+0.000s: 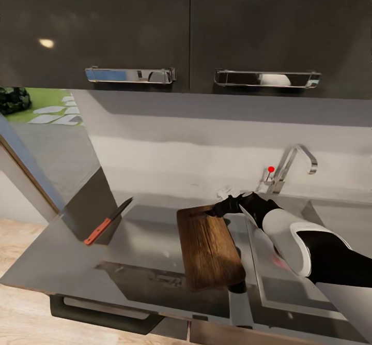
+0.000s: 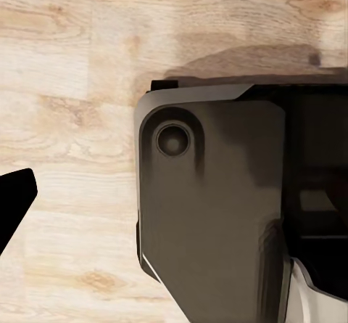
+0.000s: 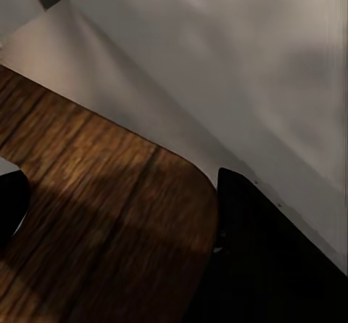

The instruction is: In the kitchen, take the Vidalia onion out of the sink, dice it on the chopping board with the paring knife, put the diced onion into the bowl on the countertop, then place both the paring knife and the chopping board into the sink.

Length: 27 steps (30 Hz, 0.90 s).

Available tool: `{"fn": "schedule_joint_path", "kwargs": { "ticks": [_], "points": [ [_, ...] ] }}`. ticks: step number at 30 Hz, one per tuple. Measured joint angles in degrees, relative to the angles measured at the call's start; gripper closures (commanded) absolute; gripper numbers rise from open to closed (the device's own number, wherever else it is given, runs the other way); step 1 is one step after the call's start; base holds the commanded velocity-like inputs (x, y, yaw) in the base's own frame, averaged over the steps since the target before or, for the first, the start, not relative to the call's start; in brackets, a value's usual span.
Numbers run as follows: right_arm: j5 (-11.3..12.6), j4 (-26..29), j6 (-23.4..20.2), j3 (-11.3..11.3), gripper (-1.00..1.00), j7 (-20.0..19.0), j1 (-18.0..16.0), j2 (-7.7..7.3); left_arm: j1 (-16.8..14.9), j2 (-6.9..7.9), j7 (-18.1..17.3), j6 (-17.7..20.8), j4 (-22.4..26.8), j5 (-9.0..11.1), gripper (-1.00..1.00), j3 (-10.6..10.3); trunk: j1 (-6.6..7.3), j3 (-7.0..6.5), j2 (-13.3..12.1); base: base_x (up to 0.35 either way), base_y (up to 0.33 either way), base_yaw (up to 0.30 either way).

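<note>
The grey countertop (image 1: 57, 246) carries the chopping board (image 1: 209, 249) at centre, at its far end the open right gripper (image 1: 219, 210) reaching in from four o'clock. The paring knife (image 1: 107, 222) leans at nine o'clock of the board, well apart. The left gripper (image 2: 14, 207) hangs over wood floor (image 2: 65, 83); whether its fingers are apart or together I cannot tell.
</note>
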<state>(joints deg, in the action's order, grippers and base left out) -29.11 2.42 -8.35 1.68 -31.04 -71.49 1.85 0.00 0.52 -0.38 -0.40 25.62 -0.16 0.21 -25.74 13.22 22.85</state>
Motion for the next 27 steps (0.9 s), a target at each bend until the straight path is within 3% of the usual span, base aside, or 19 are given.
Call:
{"fn": "schedule_joint_path", "kwargs": {
  "ticks": [13,27],
  "points": [
    [0.64,0.17,1.52,-2.93,1.00,0.07,0.05,0.08,0.01,0.00,-0.01,0.01,-0.03,0.08,-1.00,-0.05,-0.01,-1.16,-0.03,0.000,0.000,0.000],
    [0.65,0.18,1.50,-3.10,1.00,0.09,0.06,0.08,0.00,0.00,-0.01,0.01,-0.05,0.08,-1.00,-0.05,-0.01,-2.44,-0.03,0.000,0.000,0.000]
  ]
}}
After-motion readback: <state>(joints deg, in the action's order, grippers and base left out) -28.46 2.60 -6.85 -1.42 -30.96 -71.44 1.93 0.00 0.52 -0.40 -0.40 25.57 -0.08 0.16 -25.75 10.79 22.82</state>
